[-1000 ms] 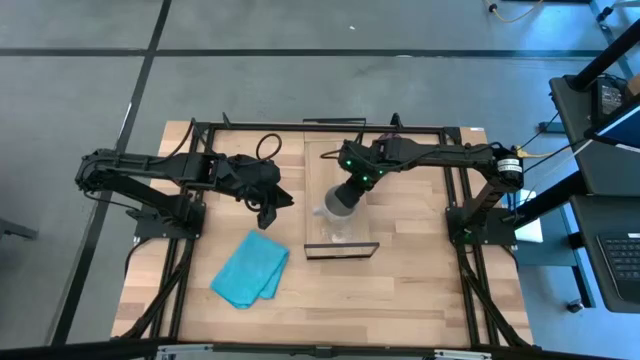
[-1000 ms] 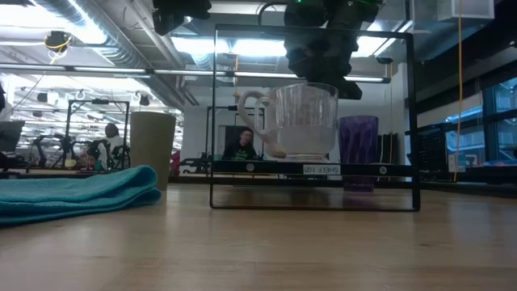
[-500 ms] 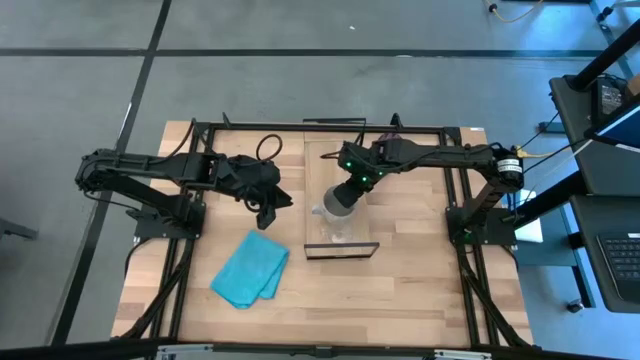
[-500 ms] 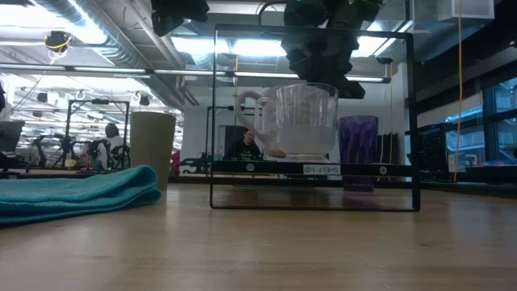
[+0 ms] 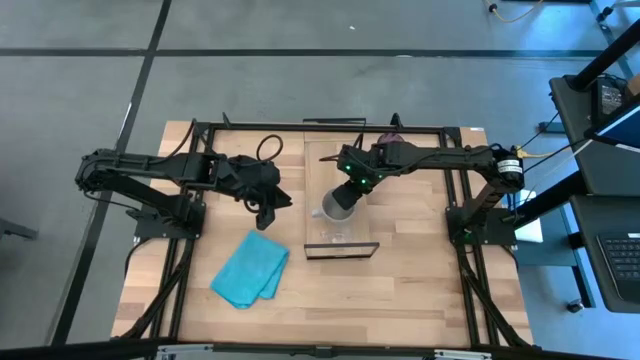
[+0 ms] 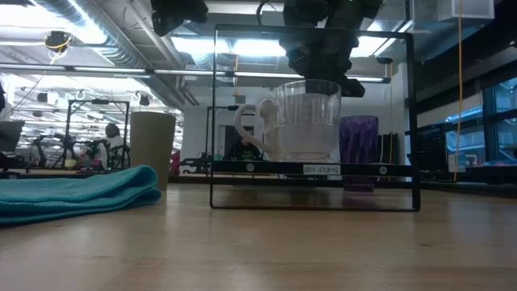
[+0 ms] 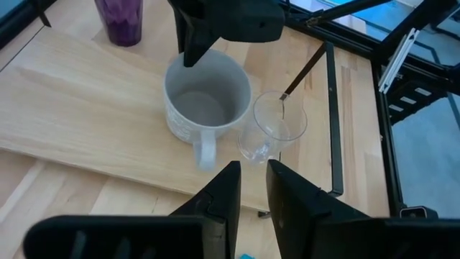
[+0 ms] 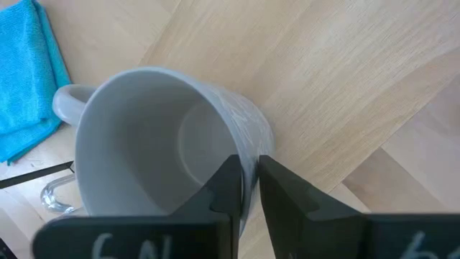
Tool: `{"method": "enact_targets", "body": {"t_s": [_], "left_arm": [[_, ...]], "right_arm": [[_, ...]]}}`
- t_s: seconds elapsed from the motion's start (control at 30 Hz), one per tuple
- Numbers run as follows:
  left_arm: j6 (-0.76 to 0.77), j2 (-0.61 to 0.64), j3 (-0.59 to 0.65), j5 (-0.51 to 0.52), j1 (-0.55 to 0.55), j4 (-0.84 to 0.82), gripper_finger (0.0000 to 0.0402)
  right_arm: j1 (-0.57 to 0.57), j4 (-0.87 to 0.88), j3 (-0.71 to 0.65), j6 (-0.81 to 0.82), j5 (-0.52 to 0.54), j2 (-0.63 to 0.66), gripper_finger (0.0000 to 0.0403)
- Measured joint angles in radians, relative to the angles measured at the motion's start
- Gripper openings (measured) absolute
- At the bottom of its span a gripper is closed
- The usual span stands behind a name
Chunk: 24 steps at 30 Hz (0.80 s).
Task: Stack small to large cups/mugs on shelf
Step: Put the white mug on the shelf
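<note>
The grey handled mug (image 5: 335, 205) stands upright on the light-wood shelf (image 5: 315, 165), and my right gripper (image 5: 346, 190) is shut on its rim from above. The tiny clear glass (image 5: 335, 238) stands on the shelf just near-side of the mug, also seen in the left wrist view (image 7: 277, 129). The tall purple tumbler (image 7: 122, 18) stands on the table right of the shelf's far end. The dark olive-brown cup (image 6: 152, 149) stands on the table left of the shelf. My left gripper (image 5: 268, 208) hovers left of the shelf, empty, with a narrow gap between its fingers. My right gripper pinches the mug's wall at the rim (image 8: 248, 147), one finger inside the mug and one outside, roughly opposite the handle (image 8: 68, 101). The fingers come from above, pointing down. The mug is upright, its base at the shelf's board; whether it rests there I cannot tell.
A turquoise cloth (image 5: 250, 268) lies crumpled on the tabletop at the near left. The shelf's thin black frame (image 6: 416, 121) rises around the board. The near half of the wooden tabletop (image 5: 400, 300) holds nothing else.
My right gripper has shifted slightly toward the near edge with the mug. The mug, a little tilted before, now stands upright, and its handle has swung a little.
</note>
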<state>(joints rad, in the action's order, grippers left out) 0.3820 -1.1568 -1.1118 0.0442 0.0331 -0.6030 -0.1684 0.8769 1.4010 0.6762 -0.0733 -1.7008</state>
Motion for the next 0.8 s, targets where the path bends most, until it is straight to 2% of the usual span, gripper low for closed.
{"method": "enact_targets", "body": {"t_s": [0.8], "left_arm": [[-0.026, -0.001, 0.0, 0.0, 0.0, -0.044, 0.0063]], "right_arm": [[0.001, 0.038, 0.0, 0.003, -0.01, 0.0, 0.0054]]}}
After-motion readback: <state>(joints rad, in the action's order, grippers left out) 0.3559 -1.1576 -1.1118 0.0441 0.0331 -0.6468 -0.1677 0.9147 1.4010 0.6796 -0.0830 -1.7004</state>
